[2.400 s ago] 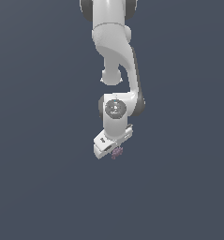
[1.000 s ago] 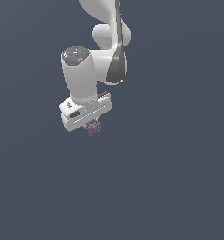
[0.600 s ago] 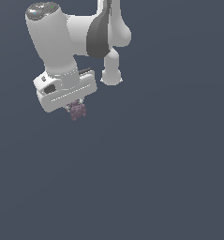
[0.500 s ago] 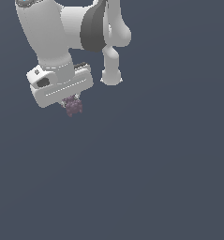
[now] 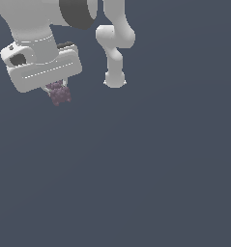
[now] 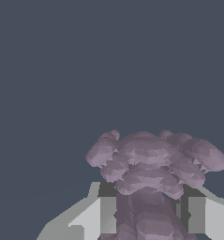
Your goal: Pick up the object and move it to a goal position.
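The object [image 5: 59, 93], a lumpy mauve-purple cluster of small knobs, hangs under my white gripper [image 5: 57, 89] at the upper part of the exterior view's left. The gripper is shut on it, with only the lower knobs showing below the hand. In the wrist view the object [image 6: 153, 164] fills the space between the two grey fingers [image 6: 106, 213], which press it from both sides. No goal marker shows in either view.
The arm's white links and base [image 5: 115, 79] stand to the exterior view's right of the gripper. All around is a plain dark grey-blue ground with no other objects or edges in view.
The gripper has carried the object up and toward the exterior view's left, and now looks much larger in that view. It has stayed shut on the object throughout.
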Robot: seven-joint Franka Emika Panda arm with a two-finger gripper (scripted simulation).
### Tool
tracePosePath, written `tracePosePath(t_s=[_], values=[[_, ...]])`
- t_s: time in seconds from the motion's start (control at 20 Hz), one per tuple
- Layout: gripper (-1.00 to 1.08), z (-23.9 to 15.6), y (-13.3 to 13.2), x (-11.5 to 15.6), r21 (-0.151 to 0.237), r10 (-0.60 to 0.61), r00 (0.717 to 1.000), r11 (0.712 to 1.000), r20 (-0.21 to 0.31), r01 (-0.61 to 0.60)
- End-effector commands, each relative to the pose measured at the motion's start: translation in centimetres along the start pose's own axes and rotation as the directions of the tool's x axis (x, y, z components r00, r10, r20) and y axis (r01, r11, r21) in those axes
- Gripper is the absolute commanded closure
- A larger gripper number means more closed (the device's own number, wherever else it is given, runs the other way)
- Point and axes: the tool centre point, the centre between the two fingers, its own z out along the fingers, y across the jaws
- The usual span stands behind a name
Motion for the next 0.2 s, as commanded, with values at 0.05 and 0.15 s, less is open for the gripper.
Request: tracePosePath(t_s=[0.05, 0.15], values=[[1.08, -0.71, 0.35, -0.43, 0.001, -0.001, 1.0, 1.0, 0.001, 0.001], [1.08, -0.79, 0.41, -0.48, 0.001, -0.001, 1.0, 1.0, 0.001, 0.001]])
